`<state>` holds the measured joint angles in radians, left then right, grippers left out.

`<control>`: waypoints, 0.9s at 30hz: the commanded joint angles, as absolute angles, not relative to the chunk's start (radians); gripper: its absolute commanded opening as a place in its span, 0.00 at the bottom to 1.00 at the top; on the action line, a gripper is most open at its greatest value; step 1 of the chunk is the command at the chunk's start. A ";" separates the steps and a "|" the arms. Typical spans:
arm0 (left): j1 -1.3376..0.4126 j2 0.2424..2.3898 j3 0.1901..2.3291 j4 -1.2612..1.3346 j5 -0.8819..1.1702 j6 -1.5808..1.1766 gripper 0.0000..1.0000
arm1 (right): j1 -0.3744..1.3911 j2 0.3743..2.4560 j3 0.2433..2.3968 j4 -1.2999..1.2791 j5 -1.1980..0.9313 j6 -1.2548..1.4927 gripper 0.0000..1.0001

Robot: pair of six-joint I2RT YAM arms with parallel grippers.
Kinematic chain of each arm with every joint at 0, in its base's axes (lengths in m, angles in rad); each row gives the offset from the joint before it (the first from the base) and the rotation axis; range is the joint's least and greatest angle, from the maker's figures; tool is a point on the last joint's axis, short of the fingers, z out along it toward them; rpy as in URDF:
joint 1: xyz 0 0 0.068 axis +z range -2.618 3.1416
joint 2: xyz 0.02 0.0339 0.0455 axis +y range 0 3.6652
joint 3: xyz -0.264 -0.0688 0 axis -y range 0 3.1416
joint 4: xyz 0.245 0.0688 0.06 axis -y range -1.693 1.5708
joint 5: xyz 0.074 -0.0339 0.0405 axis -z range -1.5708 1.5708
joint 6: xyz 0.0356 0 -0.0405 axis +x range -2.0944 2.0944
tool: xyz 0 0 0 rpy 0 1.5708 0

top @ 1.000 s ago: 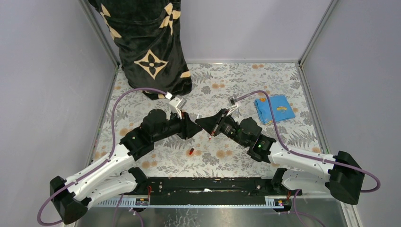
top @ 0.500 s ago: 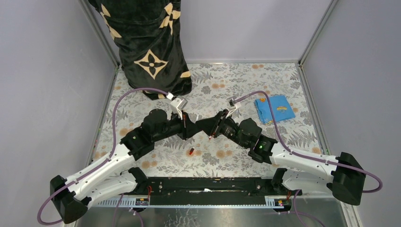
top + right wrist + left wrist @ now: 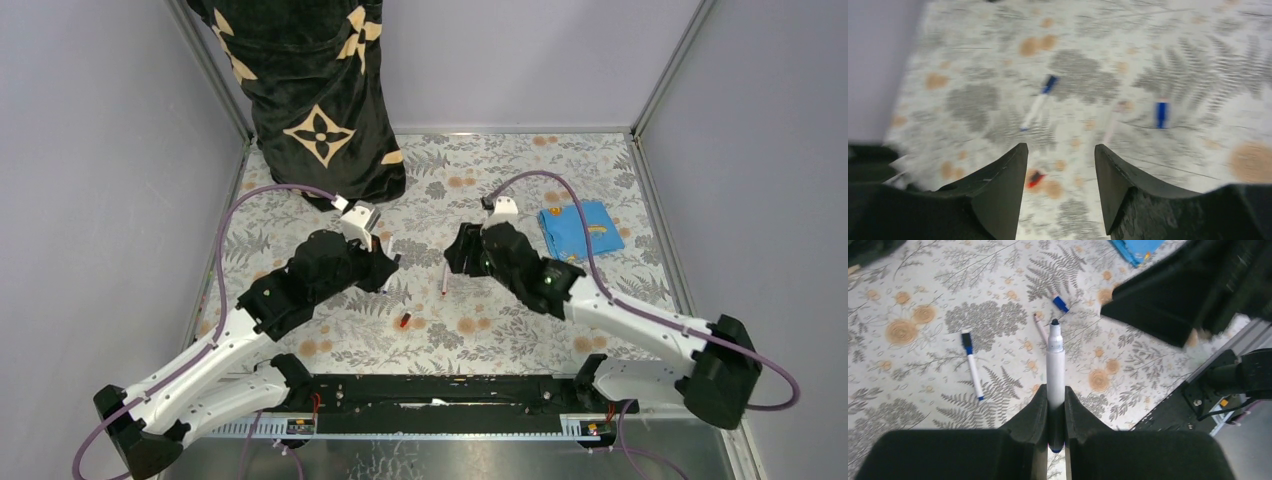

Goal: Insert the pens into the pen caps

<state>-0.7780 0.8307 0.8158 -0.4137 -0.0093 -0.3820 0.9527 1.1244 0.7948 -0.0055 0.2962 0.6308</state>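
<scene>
My left gripper [image 3: 1055, 390] is shut on a white pen [image 3: 1055, 357] that points forward, its dark tip bare. In the top view this gripper [image 3: 385, 268] hangs left of centre. My right gripper [image 3: 1059, 148] is open and holds nothing; it hovers right of centre [image 3: 460, 255]. A pen [image 3: 444, 280] lies on the table between the two grippers, and its thin barrel [image 3: 1040, 328] shows partly behind the held pen. Another pen with a blue cap on it [image 3: 972, 371] lies further left [image 3: 1038, 103]. A loose blue cap [image 3: 1060, 303] [image 3: 1161, 114] and a red cap [image 3: 404, 321] [image 3: 1035, 178] lie on the table.
A folded blue cloth [image 3: 580, 230] lies at the right. A black patterned fabric [image 3: 310, 90] hangs at the back left corner. Grey walls and metal rails bound the floral table [image 3: 520, 170]. The right wrist view is motion-blurred.
The grippers met at the centre a second ago. The left shut on the pen and drew back left. The right opened, let go and pulled away to the right.
</scene>
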 commanded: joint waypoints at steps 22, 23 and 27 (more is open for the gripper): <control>-0.776 0.748 0.773 -0.512 -0.105 -0.327 0.00 | 0.644 1.803 1.251 -0.440 0.089 0.347 0.55; -0.775 0.748 0.773 -0.510 -0.107 -0.327 0.00 | 0.643 1.820 1.263 -0.452 0.098 0.343 0.54; -0.776 0.750 0.771 -0.508 -0.110 -0.327 0.00 | 0.639 1.862 1.287 -0.468 0.118 0.336 0.52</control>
